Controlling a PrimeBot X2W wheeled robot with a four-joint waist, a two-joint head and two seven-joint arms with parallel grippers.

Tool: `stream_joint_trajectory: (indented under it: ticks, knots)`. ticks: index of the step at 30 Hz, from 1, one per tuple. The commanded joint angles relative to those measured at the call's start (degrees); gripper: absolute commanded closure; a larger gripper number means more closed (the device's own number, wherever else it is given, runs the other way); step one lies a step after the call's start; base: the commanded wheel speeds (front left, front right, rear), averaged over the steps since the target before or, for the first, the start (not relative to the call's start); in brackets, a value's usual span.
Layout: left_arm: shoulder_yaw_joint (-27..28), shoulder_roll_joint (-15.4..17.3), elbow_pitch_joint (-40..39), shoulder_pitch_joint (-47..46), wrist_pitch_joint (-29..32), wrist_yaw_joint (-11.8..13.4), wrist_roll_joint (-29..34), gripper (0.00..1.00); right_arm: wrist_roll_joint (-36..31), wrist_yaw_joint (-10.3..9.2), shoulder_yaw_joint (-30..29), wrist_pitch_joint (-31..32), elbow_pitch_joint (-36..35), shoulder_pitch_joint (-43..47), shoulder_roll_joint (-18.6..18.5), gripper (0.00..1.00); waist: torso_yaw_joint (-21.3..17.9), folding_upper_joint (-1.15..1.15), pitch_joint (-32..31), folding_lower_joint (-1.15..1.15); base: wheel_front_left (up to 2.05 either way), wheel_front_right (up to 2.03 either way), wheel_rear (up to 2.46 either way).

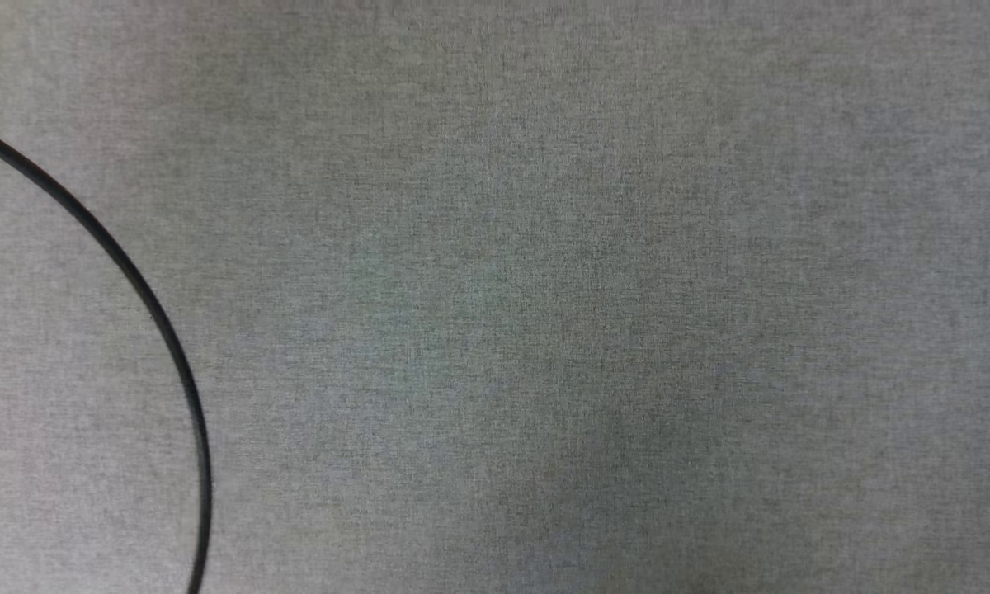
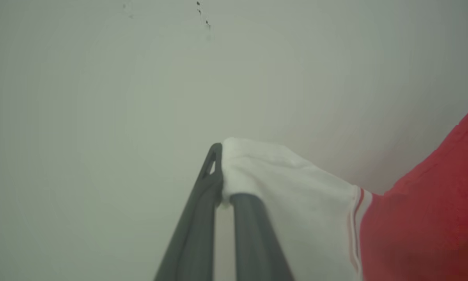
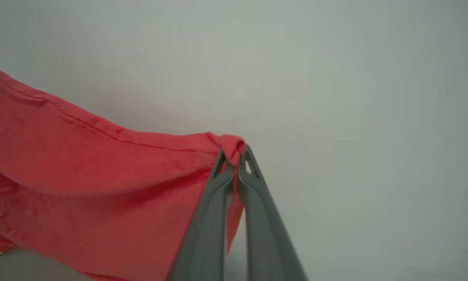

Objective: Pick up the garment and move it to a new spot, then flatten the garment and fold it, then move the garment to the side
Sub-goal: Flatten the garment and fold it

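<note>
A thin black cable [image 1: 144,289] curves across the grey, finely woven surface [image 1: 544,289] below us. Our left fingers [image 2: 202,203] are clamped on the soft white sleeve of the garment [image 2: 296,187], its red body hanging rightward. Our right fingers [image 3: 257,210] pinch a bunched red hem corner, the cloth draping left.

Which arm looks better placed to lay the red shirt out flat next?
Probably right: the right tool pinches a hemmed corner of the bright red jersey shirt, so the body hangs from it. The left tool grips just the white sleeve; both are needed.
</note>
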Motion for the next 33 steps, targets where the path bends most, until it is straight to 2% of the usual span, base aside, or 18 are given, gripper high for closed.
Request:
stream_joint_trajectory:
  ticks: [1,7,11,16,20,21,26,33]
  knots:
    - [-0.6,-0.3,0.4,2.7,-0.8,-0.4,-0.3,1.0,1.2,-0.02,1.0,-1.1,0.6,2.2,0.1,1.0,0.2,0.0,-1.0,-0.01,0.0,0.0,0.0]
    - [-2.1,0.7,-0.7,12.8,-2.2,-0.8,-1.4,1.0,5.8,-0.02,6.5,-3.7,0.9,11.2,0.4,1.0,0.1,0.0,-4.6,-0.01,0.0,0.0,0.0]
    - [-3.5,1.9,-3.7,21.8,-2.5,-1.0,-1.7,1.0,9.3,-0.03,11.3,-4.7,-0.9,17.8,-1.4,1.0,0.1,0.0,-7.9,-0.01,0.0,0.0,0.0]
    - [-4.3,5.2,-10.2,35.6,-2.7,0.3,-2.2,1.0,14.0,-0.02,16.4,-6.0,-4.1,27.6,-3.6,1.0,-0.3,0.0,-12.8,-0.01,0.0,0.0,0.0]
    - [-4.3,7.7,-16.1,47.1,-2.7,3.0,-3.9,1.0,17.4,-0.02,19.5,-6.9,-6.8,35.6,-5.6,1.0,-0.5,0.0,-16.0,-0.01,0.0,0.0,0.0]
    - [-4.3,7.7,-16.1,47.1,-2.7,3.0,-3.9,1.0,17.4,-0.02,19.5,-6.9,-6.8,35.6,-5.6,1.0,-0.5,0.0,-16.0,-0.01,0.0,0.0,0.0]
    - [-4.2,10.7,-24.9,61.7,-1.8,7.8,-6.6,1.0,21.5,-0.02,22.0,-8.5,-9.5,44.9,-8.5,1.0,-1.0,0.0,-19.9,-0.01,0.0,0.0,0.0]
    - [-6.9,13.8,-36.0,80.2,1.2,13.7,-9.2,1.0,24.2,-0.03,25.2,-9.9,-13.1,56.6,-13.5,1.0,-0.2,0.0,-25.6,-0.01,0.0,0.0,0.0]
